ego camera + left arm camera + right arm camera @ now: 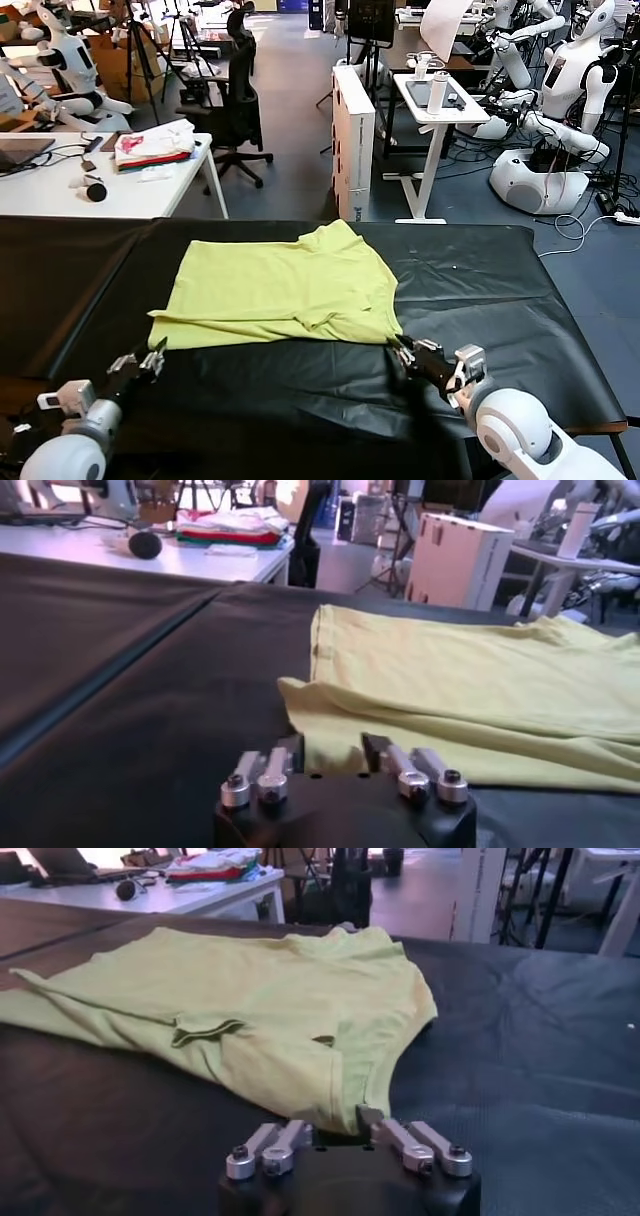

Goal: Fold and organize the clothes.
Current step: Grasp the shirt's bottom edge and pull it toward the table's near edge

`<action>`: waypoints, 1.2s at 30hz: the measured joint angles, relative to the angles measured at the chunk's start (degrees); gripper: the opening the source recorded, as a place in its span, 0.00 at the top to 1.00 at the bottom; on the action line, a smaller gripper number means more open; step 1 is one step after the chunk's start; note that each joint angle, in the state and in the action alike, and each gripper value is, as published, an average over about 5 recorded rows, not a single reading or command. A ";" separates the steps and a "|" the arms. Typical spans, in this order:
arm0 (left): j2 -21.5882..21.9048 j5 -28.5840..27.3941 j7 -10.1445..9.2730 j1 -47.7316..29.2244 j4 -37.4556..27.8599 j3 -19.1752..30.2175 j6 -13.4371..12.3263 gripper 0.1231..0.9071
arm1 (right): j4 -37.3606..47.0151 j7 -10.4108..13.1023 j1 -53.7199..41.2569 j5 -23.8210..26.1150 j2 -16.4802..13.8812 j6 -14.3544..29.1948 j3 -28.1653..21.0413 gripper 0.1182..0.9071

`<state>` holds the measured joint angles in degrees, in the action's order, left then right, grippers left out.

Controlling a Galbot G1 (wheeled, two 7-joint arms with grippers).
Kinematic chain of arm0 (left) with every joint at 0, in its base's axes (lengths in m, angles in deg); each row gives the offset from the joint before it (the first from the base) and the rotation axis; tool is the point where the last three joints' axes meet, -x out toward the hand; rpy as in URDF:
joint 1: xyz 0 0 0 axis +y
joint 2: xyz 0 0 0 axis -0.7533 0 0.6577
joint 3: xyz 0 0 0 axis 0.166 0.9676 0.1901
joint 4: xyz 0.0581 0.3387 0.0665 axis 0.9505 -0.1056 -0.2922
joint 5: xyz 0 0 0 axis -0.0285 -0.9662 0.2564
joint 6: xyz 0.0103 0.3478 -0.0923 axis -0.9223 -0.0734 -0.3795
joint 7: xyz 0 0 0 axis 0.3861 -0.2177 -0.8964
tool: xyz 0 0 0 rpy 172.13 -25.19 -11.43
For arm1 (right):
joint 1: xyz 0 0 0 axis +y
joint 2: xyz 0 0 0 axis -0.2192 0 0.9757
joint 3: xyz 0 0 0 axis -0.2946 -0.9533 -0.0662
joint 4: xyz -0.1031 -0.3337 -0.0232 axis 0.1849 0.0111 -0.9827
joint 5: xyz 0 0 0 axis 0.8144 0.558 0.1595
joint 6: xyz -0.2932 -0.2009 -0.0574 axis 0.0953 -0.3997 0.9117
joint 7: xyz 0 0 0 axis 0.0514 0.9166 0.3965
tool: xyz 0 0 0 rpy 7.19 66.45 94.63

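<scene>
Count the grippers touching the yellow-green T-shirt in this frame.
2. The left gripper is closing on the T-shirt at its near left corner; the right gripper is shut on its near right corner.

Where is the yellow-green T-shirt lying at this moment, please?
In the head view, the T-shirt lies mid-table on the black table cover, between the left gripper and right gripper at its near corners.

No text, label, brand, number or sign can be read anywhere.
</scene>
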<state>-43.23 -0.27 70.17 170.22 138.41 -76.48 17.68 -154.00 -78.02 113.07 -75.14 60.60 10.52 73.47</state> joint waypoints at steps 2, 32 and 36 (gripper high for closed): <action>0.30 -0.13 -0.01 0.40 0.16 -0.19 -0.08 0.97 | -0.62 1.14 0.31 -1.52 -1.02 -1.35 0.50 0.97; 3.46 -2.73 -0.20 16.32 9.28 -5.19 -0.75 0.97 | -12.96 9.34 15.11 -7.34 -8.19 -10.86 11.12 0.97; 3.66 -2.64 -0.25 16.62 9.28 -5.57 -0.86 0.97 | -14.27 8.99 17.47 -6.86 -7.88 -10.90 12.22 0.97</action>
<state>-39.58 -2.91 69.92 186.84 147.69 -82.04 16.82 -168.28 -69.03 130.54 -82.00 52.72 -0.38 85.69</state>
